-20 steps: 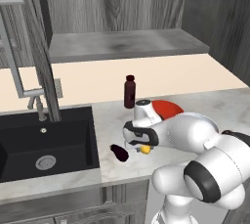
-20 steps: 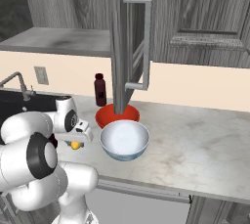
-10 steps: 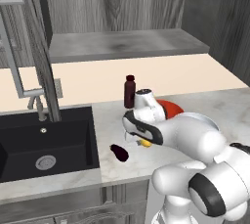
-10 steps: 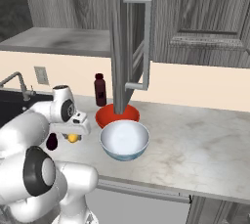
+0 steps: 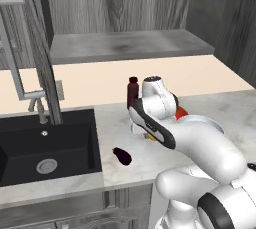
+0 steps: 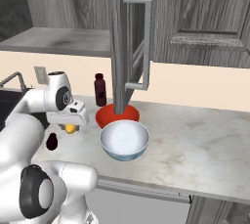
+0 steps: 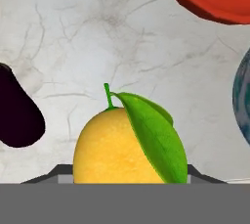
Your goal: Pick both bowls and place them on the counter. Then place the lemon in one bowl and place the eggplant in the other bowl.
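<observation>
Two bowls (image 6: 124, 140) sit on marbled counter (image 6: 195, 145) beside sink (image 5: 45, 148)

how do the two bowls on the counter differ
The red bowl is plain, glossy and shallow; the white bowl is deeper, pale inside with a patterned outside. The red bowl sits farther back, by the bottle; the white bowl sits nearer the counter edge. Both are round, upright, empty.

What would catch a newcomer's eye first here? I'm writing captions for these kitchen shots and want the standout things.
The yellow lemon with its green leaf, between the finger tips close up in the hand view. Next, the white bowl in front of the red bowl on the marbled counter. The white arm bends low at the counter's left end, its gripper at the lemon, the dark eggplant lying near the black sink.
</observation>
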{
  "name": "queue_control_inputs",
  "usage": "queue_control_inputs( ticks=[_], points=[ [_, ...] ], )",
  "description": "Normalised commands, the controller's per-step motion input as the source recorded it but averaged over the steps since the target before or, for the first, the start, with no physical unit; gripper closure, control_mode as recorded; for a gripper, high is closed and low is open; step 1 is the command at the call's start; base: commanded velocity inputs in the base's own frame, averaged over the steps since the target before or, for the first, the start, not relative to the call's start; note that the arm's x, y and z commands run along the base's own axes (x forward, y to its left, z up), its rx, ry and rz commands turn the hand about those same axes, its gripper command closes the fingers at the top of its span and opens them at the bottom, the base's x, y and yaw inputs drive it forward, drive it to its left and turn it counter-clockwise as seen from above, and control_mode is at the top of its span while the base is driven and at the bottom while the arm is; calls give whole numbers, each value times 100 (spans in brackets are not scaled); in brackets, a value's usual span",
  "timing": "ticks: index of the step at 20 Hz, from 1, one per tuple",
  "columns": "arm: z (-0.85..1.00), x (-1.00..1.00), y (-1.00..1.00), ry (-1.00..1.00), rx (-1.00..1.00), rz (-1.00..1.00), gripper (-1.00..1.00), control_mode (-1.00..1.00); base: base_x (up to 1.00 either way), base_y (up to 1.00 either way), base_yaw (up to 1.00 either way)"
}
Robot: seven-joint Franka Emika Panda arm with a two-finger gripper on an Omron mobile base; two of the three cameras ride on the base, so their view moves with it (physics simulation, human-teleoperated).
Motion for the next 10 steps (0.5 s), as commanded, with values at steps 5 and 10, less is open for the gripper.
queue_control_inputs(
  ticks=[5, 10],
  points=[
    [55, -14, -21, 0, 0, 0, 100, -100, 0, 0, 0],
    [44, -15, -39, 0, 0, 0, 100, -100, 0, 0, 0]
  ],
)
